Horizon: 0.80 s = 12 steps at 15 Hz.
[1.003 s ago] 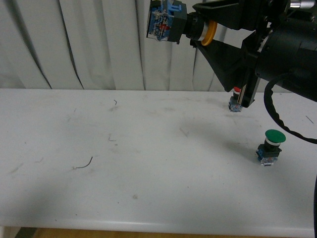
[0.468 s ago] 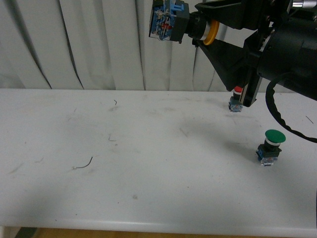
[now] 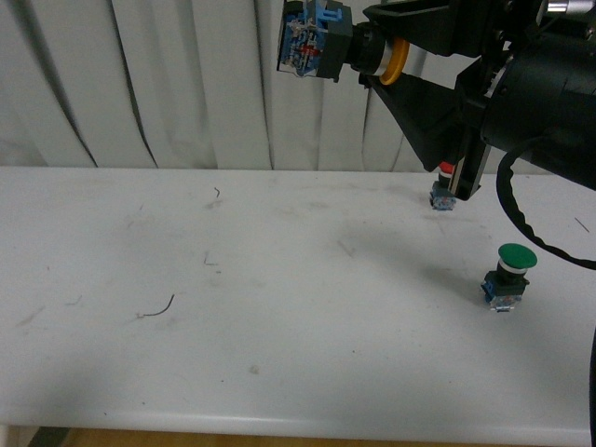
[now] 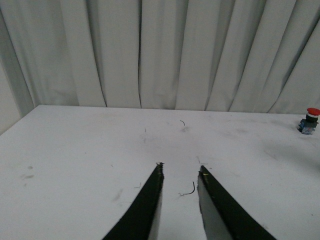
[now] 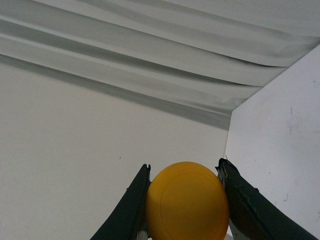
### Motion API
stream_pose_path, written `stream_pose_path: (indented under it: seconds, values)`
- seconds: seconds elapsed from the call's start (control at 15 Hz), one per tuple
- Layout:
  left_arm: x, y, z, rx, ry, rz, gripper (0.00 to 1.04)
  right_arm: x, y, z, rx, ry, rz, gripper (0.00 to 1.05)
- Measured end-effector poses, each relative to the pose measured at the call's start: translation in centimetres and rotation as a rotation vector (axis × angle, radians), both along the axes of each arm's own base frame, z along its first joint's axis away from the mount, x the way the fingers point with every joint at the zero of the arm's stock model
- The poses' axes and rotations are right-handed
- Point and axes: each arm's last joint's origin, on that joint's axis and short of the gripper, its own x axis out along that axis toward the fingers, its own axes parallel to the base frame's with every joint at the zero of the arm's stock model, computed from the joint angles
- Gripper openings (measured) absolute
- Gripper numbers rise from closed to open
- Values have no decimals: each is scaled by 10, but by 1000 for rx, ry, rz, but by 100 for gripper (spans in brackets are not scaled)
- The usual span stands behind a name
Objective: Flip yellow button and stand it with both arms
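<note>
— Orange-yellow at the round mushroom cap, silver at the collar, black and blue behind: whereabouts for that small yellow button?
— Up in the air, upper middle of the front frame, well clear of the scuffed white table. Lies sideways, blue contact block toward the frame's left.
— Held how?
— Pinched across the cap by the black wedge-shaped right gripper, jaws tight on both sides in the right wrist picture. Probably lifted that way to leave the block end free for a handover and a turn.
— And the black wedge-shaped left gripper?
— Parted, nothing between the tips, high over the table in its own wrist picture; absent from the front frame. Looks ready to take the free end.
— Surroundings?
— Pleated pale curtain along the back. Small red-capped button upright at the back, right of centre, larger green-capped button upright lower right, thin dark wire scrap lower left.
</note>
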Motion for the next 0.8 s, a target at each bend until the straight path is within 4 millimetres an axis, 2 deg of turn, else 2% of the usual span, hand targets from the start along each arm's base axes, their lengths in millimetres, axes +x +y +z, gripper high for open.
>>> stream_pose_path:
  seconds: [0.27,0.4,0.47,0.6,0.8]
  values:
    - [0,0,0,0,0,0,77,0,-1,5,-81,-104,-64,36]
    - [0,0,0,0,0,0,97,10,-13,21,-218,-181,-220,36]
    - [0,0,0,1,0,0,97,19,-27,27,-392,-185,-363,36]
    - [0,0,0,1,0,0,98,37,-60,16,-814,-98,-552,36]
    - [0,0,0,1,0,0,98,56,-95,11,-1155,-84,-700,36]
